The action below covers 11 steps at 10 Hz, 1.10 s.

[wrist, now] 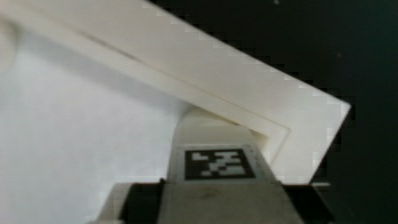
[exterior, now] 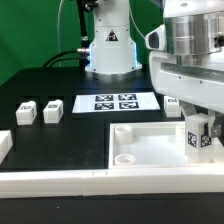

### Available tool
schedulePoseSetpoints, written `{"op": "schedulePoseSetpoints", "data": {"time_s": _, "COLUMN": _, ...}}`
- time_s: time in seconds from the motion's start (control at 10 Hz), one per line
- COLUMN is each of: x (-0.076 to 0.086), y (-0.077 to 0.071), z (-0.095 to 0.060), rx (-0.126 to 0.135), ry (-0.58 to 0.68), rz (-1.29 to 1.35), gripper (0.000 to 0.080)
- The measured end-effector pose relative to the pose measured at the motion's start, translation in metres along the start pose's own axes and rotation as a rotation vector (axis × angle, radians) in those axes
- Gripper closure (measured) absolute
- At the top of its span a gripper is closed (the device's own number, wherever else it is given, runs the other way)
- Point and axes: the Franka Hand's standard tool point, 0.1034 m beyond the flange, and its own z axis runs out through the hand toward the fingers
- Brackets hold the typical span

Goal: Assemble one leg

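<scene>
My gripper [exterior: 200, 128] is shut on a leg [exterior: 199, 139], a small white post with a black-and-white tag facing the camera. I hold it upright over the near corner, on the exterior view's right, of the large white panel [exterior: 140, 150]. In the wrist view the leg [wrist: 217, 160] runs from between my dark fingers [wrist: 146, 200] down to the panel's raised corner rim [wrist: 267, 95]. Its lower end is hidden, so I cannot tell whether it sits in the socket. Two more legs [exterior: 27, 110] [exterior: 52, 112] lie on the black table at the exterior view's left.
The marker board [exterior: 113, 102] lies behind the panel, in front of the robot base [exterior: 110, 50]. A round socket [exterior: 123, 131] shows at the panel's far corner. A white block [exterior: 4, 143] sits at the far left. A white rail [exterior: 90, 182] runs along the front edge.
</scene>
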Motion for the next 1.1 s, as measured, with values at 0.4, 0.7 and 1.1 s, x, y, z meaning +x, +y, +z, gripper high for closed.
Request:
{"op": "schedulePoseSetpoints", "data": {"time_s": 0.4, "x": -0.002, "y": 0.0, "z": 0.0, "rx": 0.01, "ry": -0.014, "rz": 0.536, "gripper": 0.0508}}
{"op": "schedulePoseSetpoints", "data": {"time_s": 0.7, "x": 0.008, "y": 0.001, "z": 0.0, "rx": 0.014, "ry": -0.022, "rz": 0.749, "gripper": 0.0508}}
{"op": "schedulePoseSetpoints", "data": {"time_s": 1.1, "x": 0.008, "y": 0.002, "z": 0.0, "rx": 0.015, "ry": -0.019, "rz": 0.718, "gripper": 0.0433}}
